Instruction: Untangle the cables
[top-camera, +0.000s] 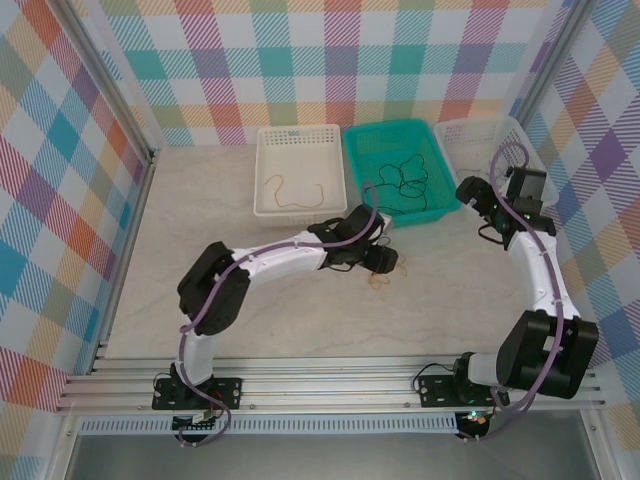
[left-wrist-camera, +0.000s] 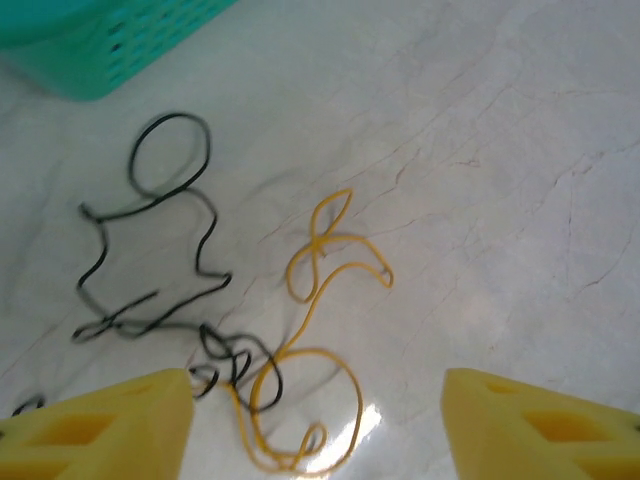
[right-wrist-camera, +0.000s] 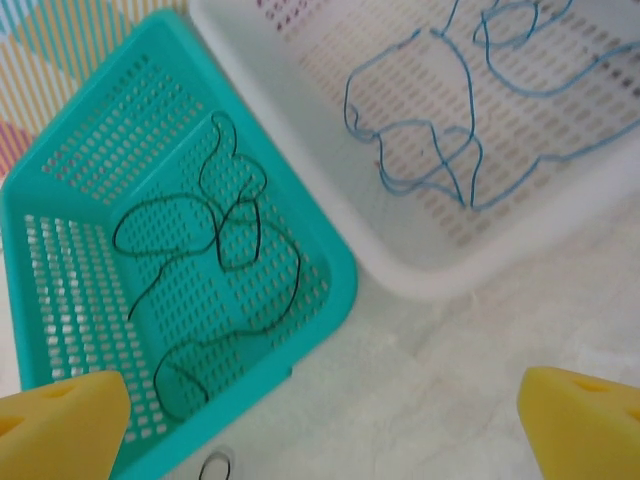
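A thin, limp orange-tan cord (left-wrist-camera: 318, 240) and a thin black cord (left-wrist-camera: 110, 322) lie looped on the pale marbled worktop (left-wrist-camera: 520, 150). They cross in a tangle just ahead of the left pincer (left-wrist-camera: 318, 425), nearer its left finger. The orange-tan loops reach into the gap between its yellow fingers (left-wrist-camera: 100, 430), which stand apart and grip nothing. Farther ahead on its left is a corner of the teal plastic mesh basket (left-wrist-camera: 110, 50).

A second black cord (right-wrist-camera: 218, 240) lies inside that basket, ahead and left of the right pincer (right-wrist-camera: 320, 430). A thin blue cord (right-wrist-camera: 425, 123) lies in the white plastic mesh basket (right-wrist-camera: 480, 250), ahead on its right. This pincer is spread wide and empty.

Another orange-tan cord (top-camera: 295, 190) rests in a second white basket (top-camera: 270, 160), beyond the left pincer.
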